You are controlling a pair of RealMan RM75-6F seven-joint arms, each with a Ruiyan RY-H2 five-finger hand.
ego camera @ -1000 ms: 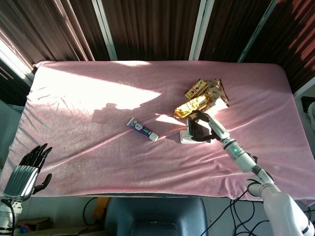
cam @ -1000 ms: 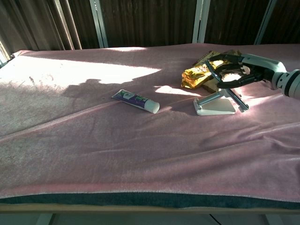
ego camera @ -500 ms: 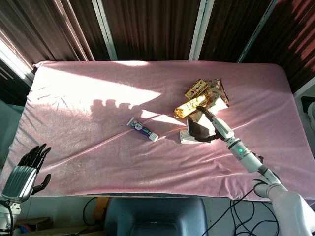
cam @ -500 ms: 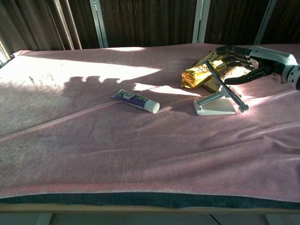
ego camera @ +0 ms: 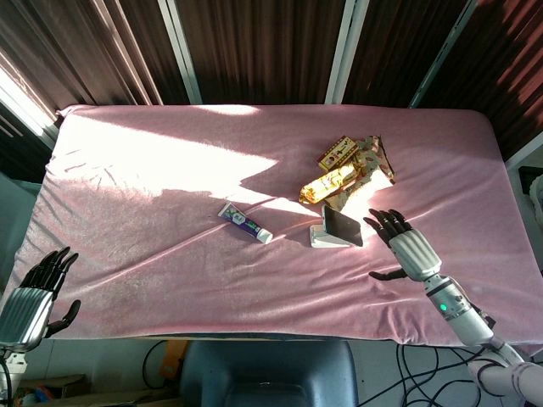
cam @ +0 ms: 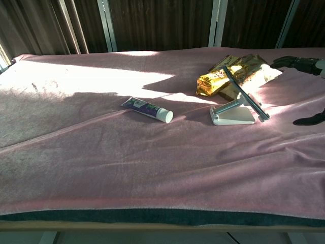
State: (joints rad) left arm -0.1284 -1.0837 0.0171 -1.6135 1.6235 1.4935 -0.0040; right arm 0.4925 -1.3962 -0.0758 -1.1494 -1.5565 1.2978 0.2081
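Spread over the table, a pink cloth (ego camera: 153,170), creased, half in sunlight and half in shadow. Near the middle, a small white and purple tube (ego camera: 245,223), lying slantwise. Further back and to the right, heaped together and touching: a shiny gold packet (ego camera: 327,184), a patterned brown box (ego camera: 337,153) and a pale printed wrapper (ego camera: 373,161). Behind the table, dark pleated curtains (ego camera: 254,51) with pale upright bars. Below the near edge, a grey chair back (ego camera: 267,373).

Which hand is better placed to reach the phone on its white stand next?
The right hand, probably. It hovers open just beside the phone leaning on the white stand. The left hand hangs off the table's near-left corner, far across the pink cloth.
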